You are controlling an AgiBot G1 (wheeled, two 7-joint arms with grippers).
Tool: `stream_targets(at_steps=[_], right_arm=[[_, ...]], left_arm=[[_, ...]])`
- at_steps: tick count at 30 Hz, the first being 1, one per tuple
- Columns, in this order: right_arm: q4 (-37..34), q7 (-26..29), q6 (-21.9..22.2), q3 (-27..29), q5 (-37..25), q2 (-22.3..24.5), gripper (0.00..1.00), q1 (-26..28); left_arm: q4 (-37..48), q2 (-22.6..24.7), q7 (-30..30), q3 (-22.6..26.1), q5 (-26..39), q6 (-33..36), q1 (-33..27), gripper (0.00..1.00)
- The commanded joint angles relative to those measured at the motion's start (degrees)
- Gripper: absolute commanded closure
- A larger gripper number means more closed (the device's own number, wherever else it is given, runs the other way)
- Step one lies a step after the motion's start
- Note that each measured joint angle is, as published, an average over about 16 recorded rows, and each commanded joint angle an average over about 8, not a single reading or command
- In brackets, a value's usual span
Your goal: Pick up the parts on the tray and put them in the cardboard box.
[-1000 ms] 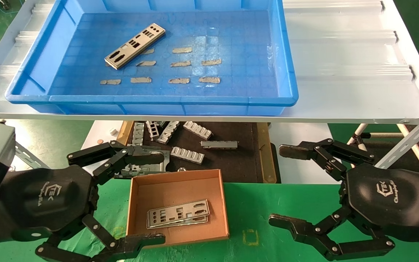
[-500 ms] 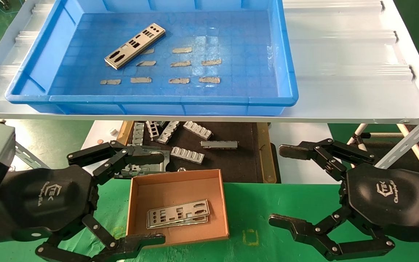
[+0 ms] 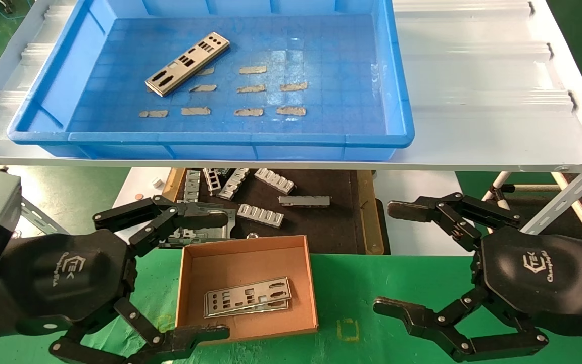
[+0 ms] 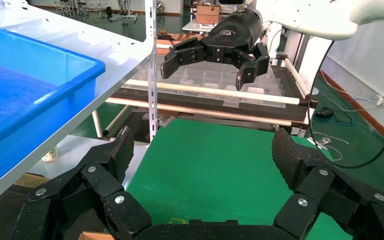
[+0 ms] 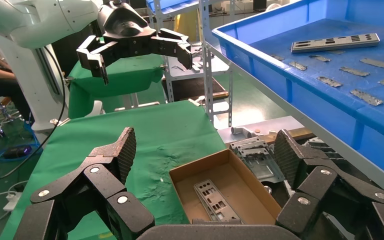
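One silver punched part (image 3: 188, 63) lies at an angle in the back left of the blue tray (image 3: 220, 139) on the white shelf; it also shows in the right wrist view (image 5: 335, 42). The cardboard box (image 3: 186, 283) sits on the green cloth below, holding stacked silver parts (image 3: 247, 297) (image 5: 211, 199). My left gripper (image 3: 220, 275) hangs open just left of the box, nothing between its fingers. My right gripper (image 3: 382, 258) hangs open to the right of the box, also empty.
Small grey tape-like patches (image 3: 250, 89) dot the tray floor. Ribbed grey brackets (image 3: 260, 215) and a flat metal frame (image 3: 205, 222) lie on a dark mat (image 3: 321, 222) behind the box. The shelf's front edge (image 3: 291, 164) overhangs the mat. Slotted shelf legs (image 3: 559, 202) stand at right.
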Motion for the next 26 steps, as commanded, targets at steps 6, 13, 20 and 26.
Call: stream_targets(at_steps=[6,13,20,26], right_arm=[[0.0,0.0,0.0,0.0,0.0,0.0,0.0,0.0],[0.0,0.0,0.0,0.0,0.0,0.0,0.0,0.0],[0.0,0.0,0.0,0.0,0.0,0.0,0.0,0.0],[0.0,0.0,0.0,0.0,0.0,0.0,0.0,0.0]], left_arm=[[0.0,0.0,0.0,0.0,0.0,0.0,0.0,0.0],[0.0,0.0,0.0,0.0,0.0,0.0,0.0,0.0],[0.0,0.0,0.0,0.0,0.0,0.0,0.0,0.0],[0.0,0.0,0.0,0.0,0.0,0.0,0.0,0.0]])
